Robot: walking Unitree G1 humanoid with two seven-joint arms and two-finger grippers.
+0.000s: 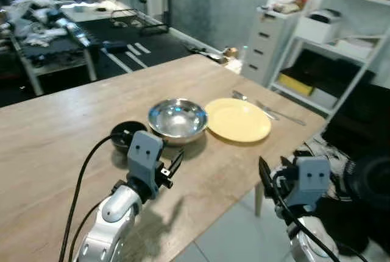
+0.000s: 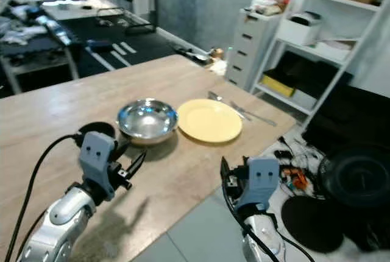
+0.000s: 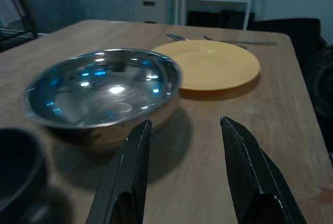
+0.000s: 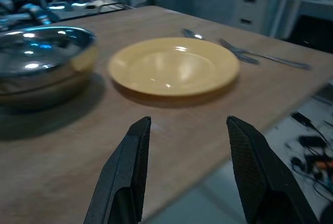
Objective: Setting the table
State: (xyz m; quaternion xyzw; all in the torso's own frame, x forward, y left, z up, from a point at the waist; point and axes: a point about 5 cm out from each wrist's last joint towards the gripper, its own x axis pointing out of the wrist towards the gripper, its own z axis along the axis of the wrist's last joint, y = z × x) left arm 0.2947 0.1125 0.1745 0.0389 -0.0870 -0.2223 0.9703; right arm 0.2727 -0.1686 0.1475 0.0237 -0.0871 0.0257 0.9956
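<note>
Left fingers: the left gripper (image 3: 184,174) hovers low over the counter (image 1: 55,134) with its two black fingers (image 3: 127,174) spread apart and nothing between them, pointed at the near side of the steel bowl (image 1: 178,119).
Right fingers: the right gripper (image 4: 187,169) is likewise spread and empty, held off the counter's near edge and aimed at the yellow plate (image 1: 238,119).
Steel bowl: an empty, shiny metal bowl sitting upright in the middle of the counter, its rim close to the edge of the yellow plate on the robot's right.
Yellow plate: flat on the counter, bare, near the far right corner.
Fork and spoon: a fork (image 4: 265,54) and a spoon (image 4: 193,35) lie together on the counter just beyond the plate, on its far side, angled towards the corner.
Black bowl: a small dark bowl (image 1: 125,134) stands just left of the steel bowl, close in front of the left gripper's wrist.
Task progress: plate, bowls and cutlery are all on the counter, so the fetching looks largely done. What seems left is arranging: the bowls crowd the plate and the cutlery lies bunched on one side rather than flanking it. I see no cup or napkin.
Surroundings: a white drawer unit (image 1: 268,46) and open shelving (image 1: 341,42) stand beyond the counter's corner.
Writing: no brand, label or lettering is readable on anything.
</note>
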